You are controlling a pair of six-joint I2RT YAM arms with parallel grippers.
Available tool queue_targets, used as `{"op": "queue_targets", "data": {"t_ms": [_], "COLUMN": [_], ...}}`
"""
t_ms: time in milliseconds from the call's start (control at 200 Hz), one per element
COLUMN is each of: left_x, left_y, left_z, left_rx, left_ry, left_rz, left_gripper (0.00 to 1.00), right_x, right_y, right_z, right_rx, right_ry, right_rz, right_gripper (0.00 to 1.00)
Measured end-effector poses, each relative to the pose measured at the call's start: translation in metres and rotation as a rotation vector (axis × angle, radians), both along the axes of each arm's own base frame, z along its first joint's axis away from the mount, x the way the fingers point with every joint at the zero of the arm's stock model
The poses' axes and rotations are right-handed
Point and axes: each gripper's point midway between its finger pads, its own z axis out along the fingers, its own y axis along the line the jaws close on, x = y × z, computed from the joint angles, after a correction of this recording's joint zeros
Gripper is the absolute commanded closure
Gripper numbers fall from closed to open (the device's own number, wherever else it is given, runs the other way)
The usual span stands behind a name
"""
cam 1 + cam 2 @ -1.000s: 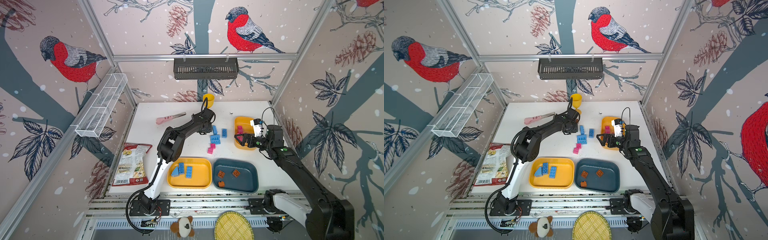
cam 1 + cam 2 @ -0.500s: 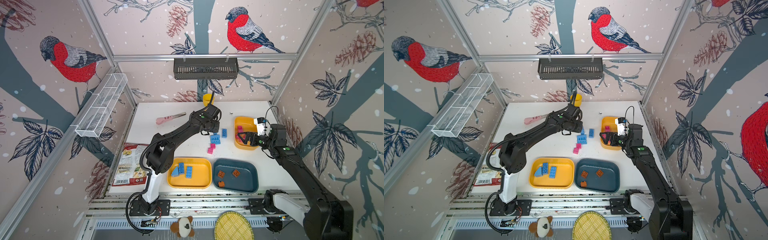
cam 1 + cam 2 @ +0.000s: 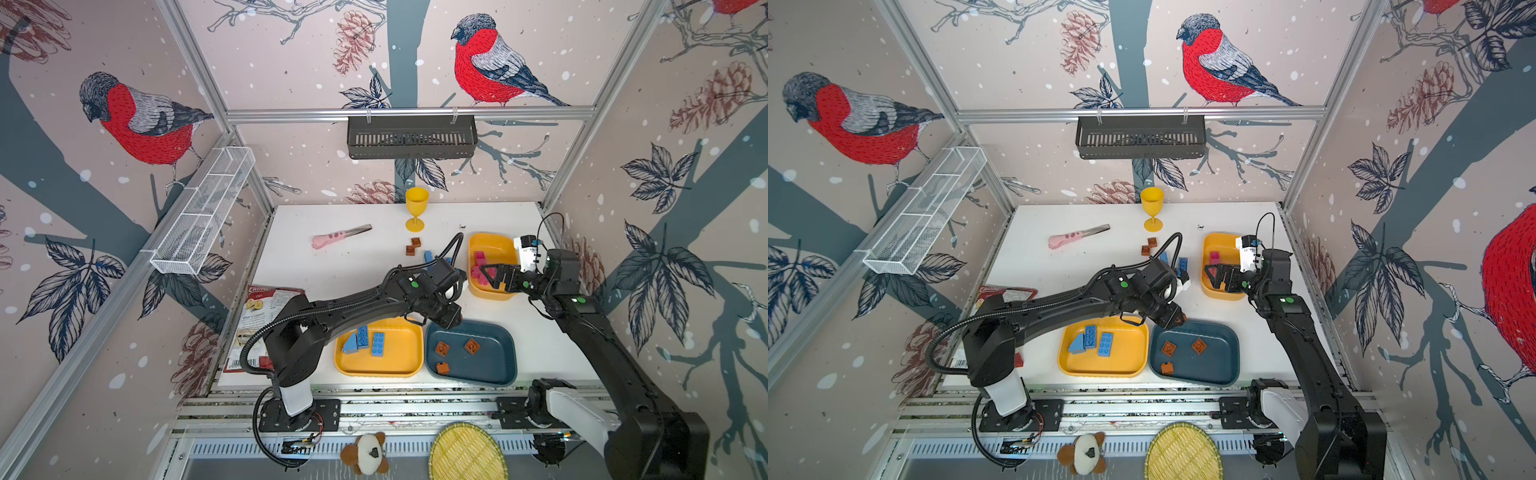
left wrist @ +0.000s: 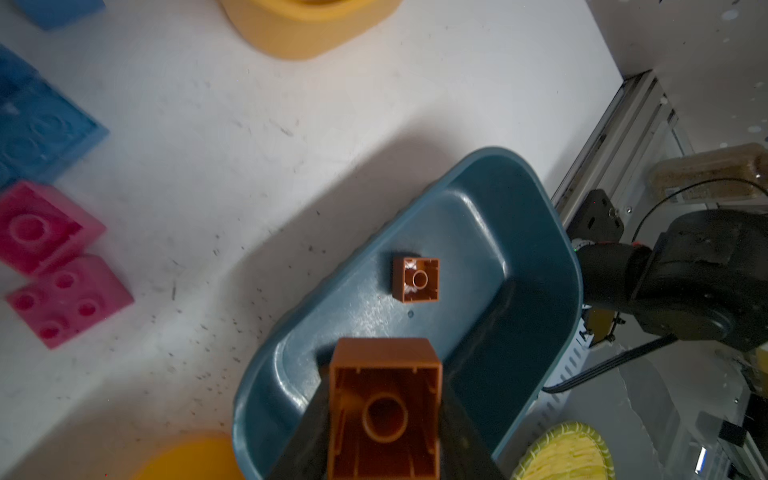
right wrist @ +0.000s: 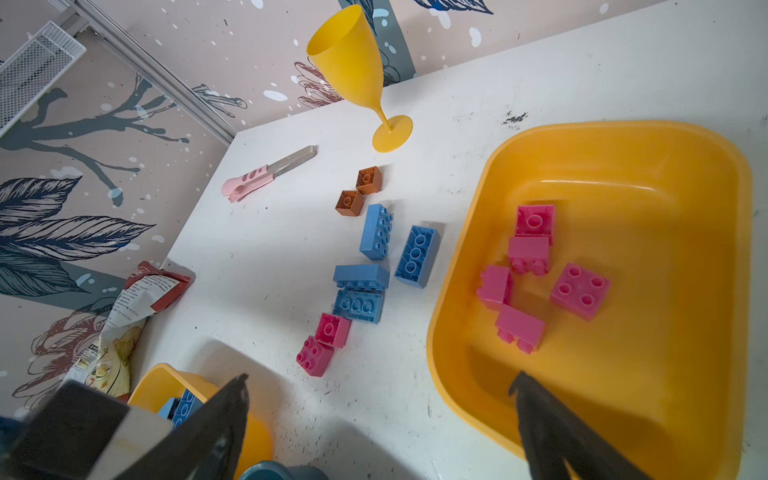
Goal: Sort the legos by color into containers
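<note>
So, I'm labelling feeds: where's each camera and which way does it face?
Top views: high in front, looking down at the table; both arms show.
Left wrist: above the teal tray, looking down; left gripper holds a brown lego.
Right wrist: by the small yellow tray, facing the goblet; open right gripper shows.
Shared: both wrists see two loose pink legos.

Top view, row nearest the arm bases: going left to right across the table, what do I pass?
Chip bag → larger yellow tray, holding blue legos → dark teal tray, holding brown legos.
</note>
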Motion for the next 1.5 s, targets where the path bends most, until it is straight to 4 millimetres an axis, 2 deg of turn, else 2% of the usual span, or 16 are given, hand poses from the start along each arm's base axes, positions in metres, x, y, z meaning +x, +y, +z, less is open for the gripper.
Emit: {"op": "queue_targets", "data": {"t_ms": [85, 155, 270, 365, 485, 630, 725, 846, 966, 1136, 1231, 1361, 1496], "left_x": [-0.008, -0.009, -0.008, 0.001, 0.02, 0.04, 0.053, 0.074, 0.101, 0.128, 0.137, 0.145, 0.15], "left_y": [0.004, 0.006, 0.008, 0.014, 0.033, 0.071, 0.101, 0.148, 0.197, 0.24, 0.253, 0.254, 0.255], "left_z": [-0.01, -0.01, 0.007, 0.023, 0.04, 0.061, 0.074, 0.078, 0.071, 0.053, 0.047, 0.052, 0.053], "left_rx": [0.01, 0.01, -0.021, -0.047, -0.07, -0.112, -0.152, -0.183, -0.217, -0.272, -0.304, -0.352, -0.379], "left_ry": [0.024, 0.027, -0.008, -0.055, -0.106, -0.161, -0.218, -0.301, -0.321, -0.276, -0.254, -0.264, -0.266], "left_rz": [-0.012, -0.012, -0.015, -0.008, 0.035, 0.11, 0.18, 0.314, 0.485, 0.664, 0.732, 0.751, 0.763], "left_gripper": [0.48, 0.38, 0.3, 0.24, 0.19, 0.03, 0.02, 0.02, 0.02, 0.02, 0.02, 0.02, 0.03], "right_x": [0.0, -0.001, -0.001, 0.0, 0.002, 0.007, 0.012, 0.018, 0.031, 0.054, 0.067, 0.08, 0.098], "right_y": [0.0, 0.001, 0.005, 0.011, 0.023, 0.043, 0.061, 0.086, 0.112, 0.154, 0.176, 0.199, 0.216], "right_z": [0.0, 0.0, -0.001, -0.002, -0.002, -0.001, 0.0, -0.003, -0.009, -0.024, -0.035, -0.057, -0.076], "right_rx": [0.0, 0.0, 0.0, 0.0, 0.0, 0.005, 0.007, -0.003, -0.018, -0.072, -0.105, -0.14, -0.182], "right_ry": [0.0, 0.001, 0.006, 0.012, 0.017, 0.032, 0.039, 0.053, 0.093, 0.16, 0.194, 0.241, 0.271], "right_rz": [0.0, 0.004, 0.016, 0.035, 0.072, 0.109, 0.133, 0.158, 0.159, 0.135, 0.103, 0.057, -0.018], "right_gripper": [0.01, 0.01, 0.01, 0.01, 0.01, 0.0, 0.0, 0.01, 0.01, 0.0, 0.02, 0.06, 0.09]}}
